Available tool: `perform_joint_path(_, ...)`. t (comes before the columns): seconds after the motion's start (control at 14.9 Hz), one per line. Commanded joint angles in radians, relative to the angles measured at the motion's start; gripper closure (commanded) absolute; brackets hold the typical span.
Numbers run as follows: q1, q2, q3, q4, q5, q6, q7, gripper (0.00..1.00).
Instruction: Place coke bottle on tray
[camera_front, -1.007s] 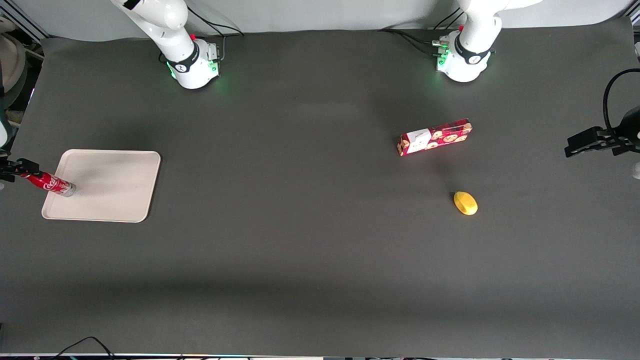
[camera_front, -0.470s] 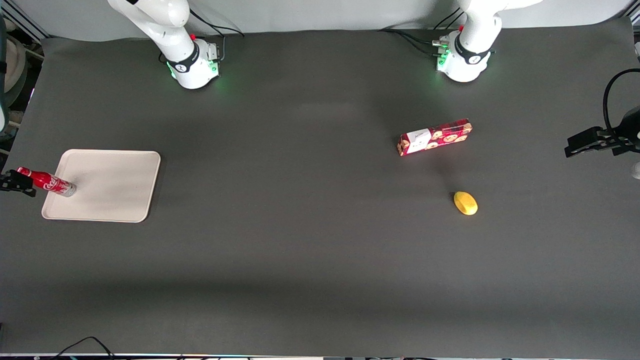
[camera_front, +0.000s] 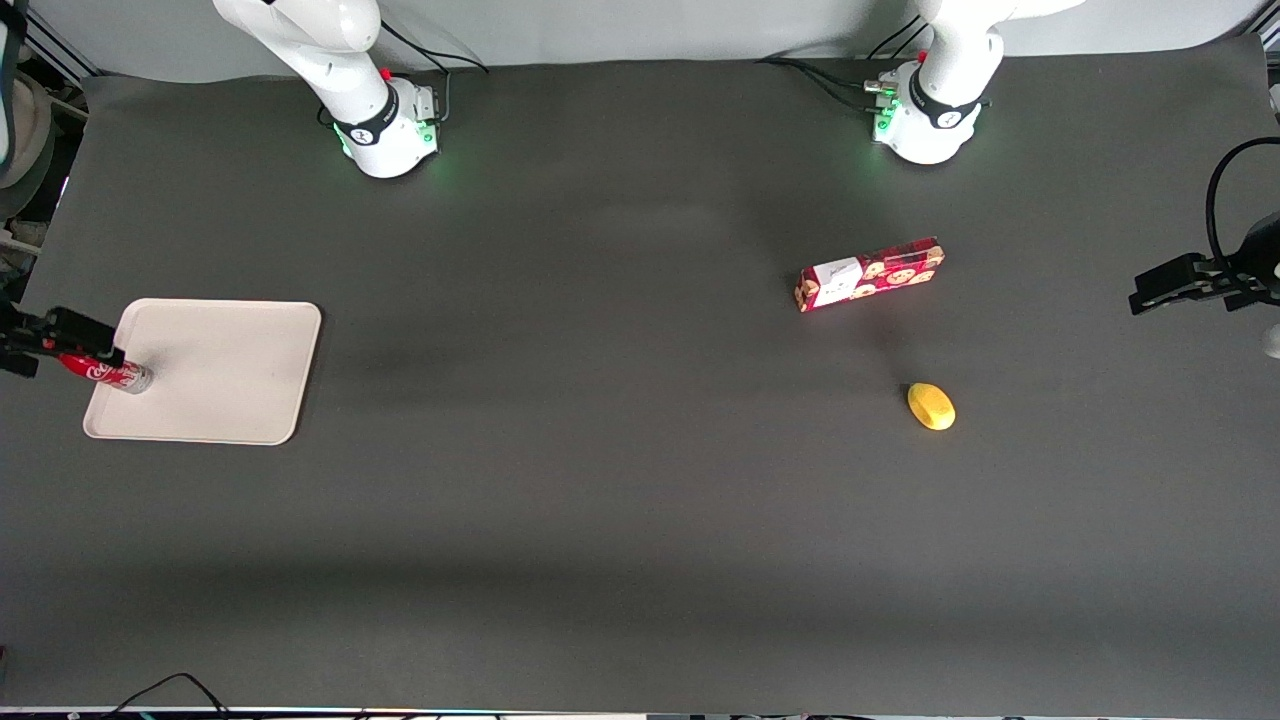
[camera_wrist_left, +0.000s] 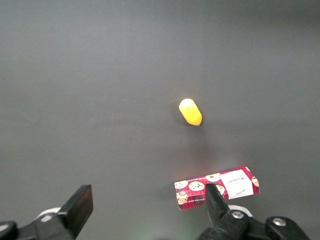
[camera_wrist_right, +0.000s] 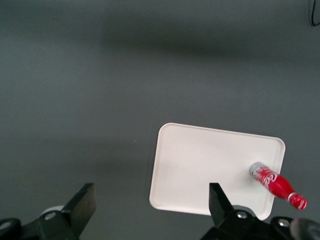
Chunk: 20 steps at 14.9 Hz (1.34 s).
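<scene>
In the front view, the gripper (camera_front: 45, 338) covers the coke bottle's (camera_front: 108, 372) cap.

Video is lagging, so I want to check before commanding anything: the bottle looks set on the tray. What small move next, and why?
Probably lift the claw straight up and away. It is open with nothing between its fingers, and the bottle stands by itself with its base on the tray, close to the rim, so a sideways move might knock it over.
</scene>
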<state>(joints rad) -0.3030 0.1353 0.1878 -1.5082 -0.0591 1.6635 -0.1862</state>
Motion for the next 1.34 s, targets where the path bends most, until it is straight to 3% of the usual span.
perform_joint_path(0.0, -0.005, -0.075, 0.033, 0.034, 0.047, -0.120, 0.054, 0.00)
perform_joint_path(0.4, -0.004, -0.117, 0.038, 0.028, 0.108, -0.148, 0.172, 0.00)
perform_joint_path(1.28, 0.001, -0.071, 0.081, 0.016, 0.101, -0.036, 0.257, 0.00)
